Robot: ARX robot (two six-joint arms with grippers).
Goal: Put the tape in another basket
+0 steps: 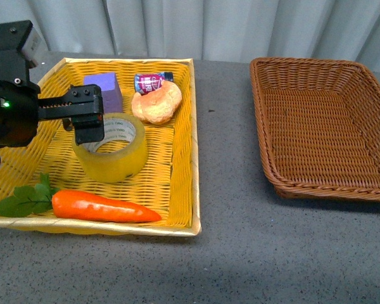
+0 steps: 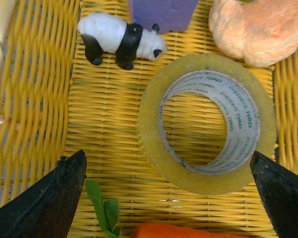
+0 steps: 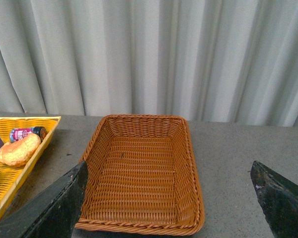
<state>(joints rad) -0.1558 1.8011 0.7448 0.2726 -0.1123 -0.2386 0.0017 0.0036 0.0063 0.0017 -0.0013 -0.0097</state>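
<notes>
The tape, a yellowish roll with a white printed core, lies flat in the middle of the yellow tray basket. My left gripper is open and hovers just above the roll's back left edge. In the left wrist view the tape lies just ahead of the open left gripper, whose fingers stand wider than the roll. The brown wicker basket stands empty at the right. My right gripper is open and empty, above the table in front of the brown basket. It does not show in the front view.
In the yellow tray lie an orange carrot with green leaves, a purple block, a bread roll, a small can and a panda figurine. Grey table separates the baskets.
</notes>
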